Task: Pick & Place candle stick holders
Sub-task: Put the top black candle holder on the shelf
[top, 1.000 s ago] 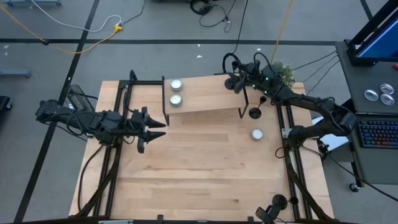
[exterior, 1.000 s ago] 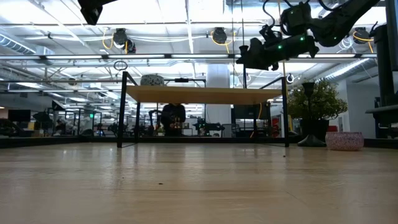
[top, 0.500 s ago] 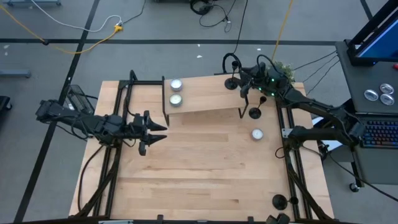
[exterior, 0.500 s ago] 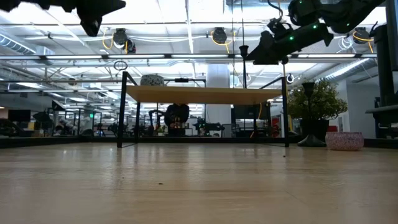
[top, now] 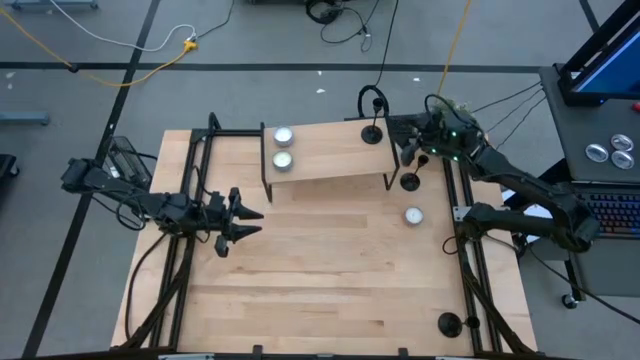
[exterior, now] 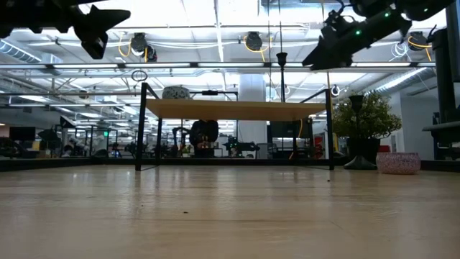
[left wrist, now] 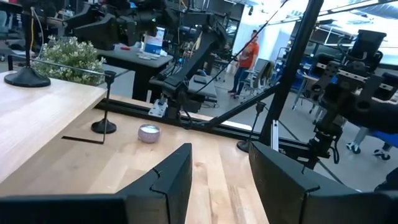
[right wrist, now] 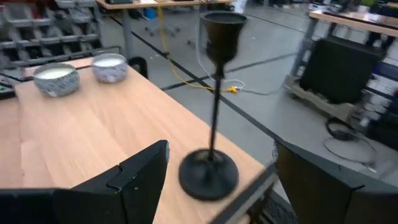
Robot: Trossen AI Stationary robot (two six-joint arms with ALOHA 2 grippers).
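Black candle stick holder [right wrist: 210, 168] stands just beyond the spread right tool [right wrist: 217, 186].

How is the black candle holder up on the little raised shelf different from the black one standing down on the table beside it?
The candle holder on the shelf stands on the raised wooden shelf, near its back right corner; the candle holder on the table stands lower, on the tabletop just off the shelf's right end. The right tool hovers open between them, nearer the shelf one. Both are upright, matte black, with a round base and thin stem.
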